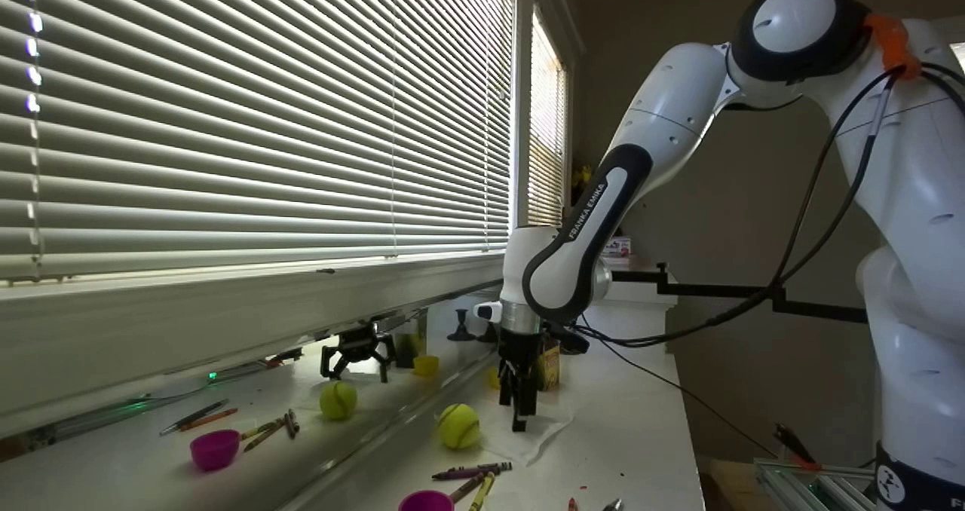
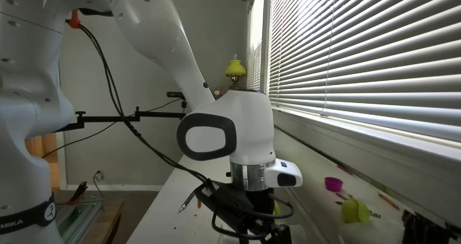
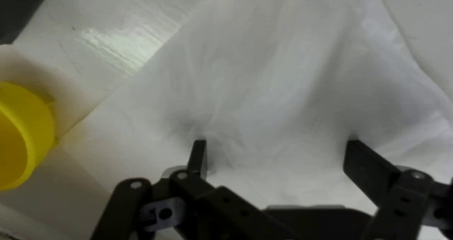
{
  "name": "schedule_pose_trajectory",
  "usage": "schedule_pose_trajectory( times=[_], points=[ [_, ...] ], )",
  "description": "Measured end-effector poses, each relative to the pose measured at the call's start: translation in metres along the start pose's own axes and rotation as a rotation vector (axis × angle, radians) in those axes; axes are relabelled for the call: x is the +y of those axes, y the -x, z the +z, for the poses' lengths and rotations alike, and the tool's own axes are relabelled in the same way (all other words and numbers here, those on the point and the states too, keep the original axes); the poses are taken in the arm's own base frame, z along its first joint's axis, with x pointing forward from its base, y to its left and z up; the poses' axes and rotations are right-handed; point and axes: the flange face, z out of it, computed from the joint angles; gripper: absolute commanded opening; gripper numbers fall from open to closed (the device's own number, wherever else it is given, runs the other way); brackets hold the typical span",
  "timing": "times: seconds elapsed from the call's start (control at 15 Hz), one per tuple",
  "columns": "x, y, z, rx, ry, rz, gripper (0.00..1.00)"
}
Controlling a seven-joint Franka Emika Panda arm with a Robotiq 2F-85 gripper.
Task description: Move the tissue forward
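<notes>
The tissue is a thin, wrinkled white sheet lying spread on the white tabletop. It shows in an exterior view (image 1: 531, 443) and fills much of the wrist view (image 3: 276, 84). It looks wider than the tennis ball beside it. My gripper (image 1: 512, 414) points straight down over the tissue. In the wrist view its fingers (image 3: 276, 141) are wide apart, with only tissue surface beneath and between them. The fingertips are at or just above the sheet; I cannot tell whether they touch it. In an exterior view the gripper (image 2: 264, 235) is cut off at the bottom edge.
A yellow-green tennis ball (image 1: 458, 426) sits beside the tissue. A yellow cup (image 3: 26, 137) stands by the tissue's corner. A yellow box (image 1: 550, 368) is behind the gripper. Crayons (image 1: 471, 471) and a magenta cup (image 1: 427, 501) lie nearer the camera. A reflective panel (image 1: 301, 451) runs along the window wall.
</notes>
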Motion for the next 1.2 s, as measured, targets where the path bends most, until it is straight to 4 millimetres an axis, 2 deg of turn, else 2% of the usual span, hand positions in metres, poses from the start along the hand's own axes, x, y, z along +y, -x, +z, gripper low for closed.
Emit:
schedule_pose_trajectory(
  times=[0.67,1.2],
  points=[
    [0.0027,-0.0051,-0.0024,0.02,-0.007,-0.036,0.02],
    [-0.0047,-0.0058,0.0005,0.016,-0.016,-0.056,0.0]
  ],
)
